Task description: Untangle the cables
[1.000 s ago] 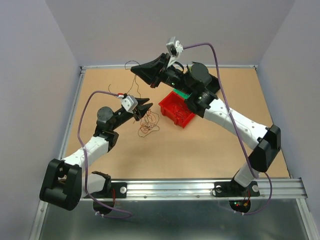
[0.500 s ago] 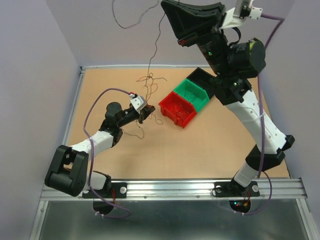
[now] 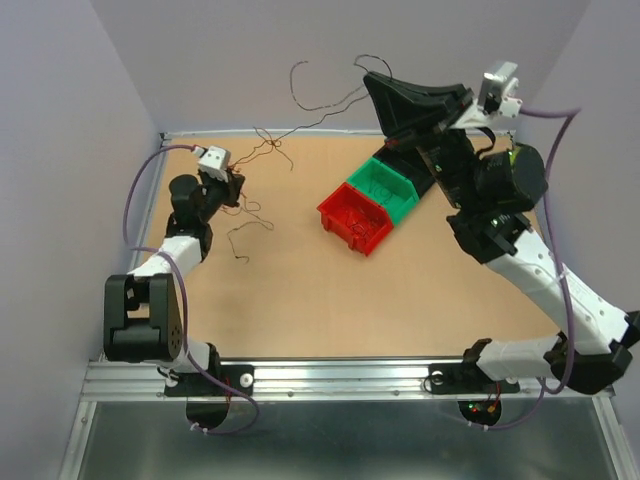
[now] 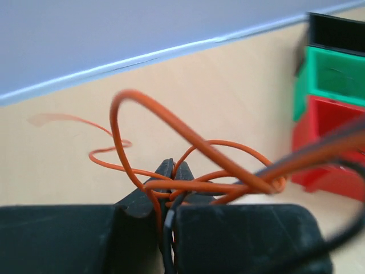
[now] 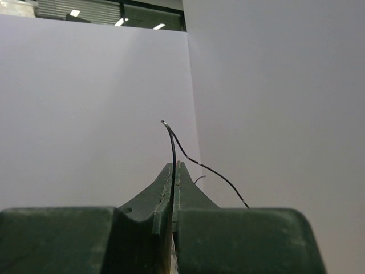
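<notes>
Cables: a thin tangle of orange, red and black cables (image 3: 268, 150) hung in the air over the upper left of the table (image 3: 300, 300), stretched between the two grippers. A few loose curls trailed down just below the left gripper, and whether they touched the board could not be told.
Left gripper: the left gripper (image 3: 232, 186) sat at the left of the overhead view. Its fingers were together, clamped on several orange loops (image 4: 259, 181) and a dark strand.
Right gripper: the right gripper (image 3: 370, 80) was raised at the upper centre, above the bins. Its fingers were pressed together on one black strand (image 5: 173, 142), whose free end curled up past the tips.
Bins: a red bin (image 3: 355, 218), a green bin (image 3: 385, 185) and a black bin (image 3: 415, 160) stood touching in a diagonal row right of centre. The black bin was partly hidden behind the right arm.
</notes>
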`<action>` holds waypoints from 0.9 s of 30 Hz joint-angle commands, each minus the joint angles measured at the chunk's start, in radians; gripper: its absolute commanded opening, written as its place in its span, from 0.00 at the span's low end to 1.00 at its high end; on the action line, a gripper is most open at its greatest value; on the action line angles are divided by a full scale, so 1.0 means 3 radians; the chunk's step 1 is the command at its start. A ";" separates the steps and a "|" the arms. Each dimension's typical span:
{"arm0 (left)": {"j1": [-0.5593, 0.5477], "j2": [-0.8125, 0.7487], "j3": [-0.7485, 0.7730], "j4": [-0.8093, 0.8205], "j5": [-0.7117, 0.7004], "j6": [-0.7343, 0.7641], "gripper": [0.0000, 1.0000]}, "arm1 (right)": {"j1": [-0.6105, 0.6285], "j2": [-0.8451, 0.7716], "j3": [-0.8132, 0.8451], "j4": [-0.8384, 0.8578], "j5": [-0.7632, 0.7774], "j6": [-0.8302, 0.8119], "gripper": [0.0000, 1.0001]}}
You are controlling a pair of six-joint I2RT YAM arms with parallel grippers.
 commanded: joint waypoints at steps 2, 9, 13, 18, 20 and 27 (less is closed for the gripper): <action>0.0579 0.0415 0.0460 -0.0179 0.0020 -0.0558 0.00 | 0.0019 -0.0776 -0.0612 0.0421 0.0289 -0.0255 0.01; 0.0851 0.0790 0.0767 -0.0415 0.0174 -0.0482 0.00 | 0.0024 -0.1334 -0.0930 -0.0089 0.0499 -0.0486 0.01; 0.0846 0.0754 0.0742 -0.0405 0.0271 -0.0431 0.00 | 0.0019 -0.1319 -0.0950 -0.0406 0.0504 -0.0608 0.01; 0.0810 0.0539 0.0599 -0.0292 0.0383 -0.0375 0.00 | 0.0024 -0.1090 -0.1165 -0.0377 0.0846 -0.0721 0.01; 0.0795 0.0488 0.0548 -0.0241 0.0587 -0.0359 0.00 | 0.0014 -0.0967 -0.1196 -0.0330 0.0984 -0.0762 0.01; 0.0595 0.0320 0.0440 -0.0246 0.0685 -0.0170 0.00 | -0.0042 -0.0466 -0.1227 -0.0166 0.1057 -0.0655 0.01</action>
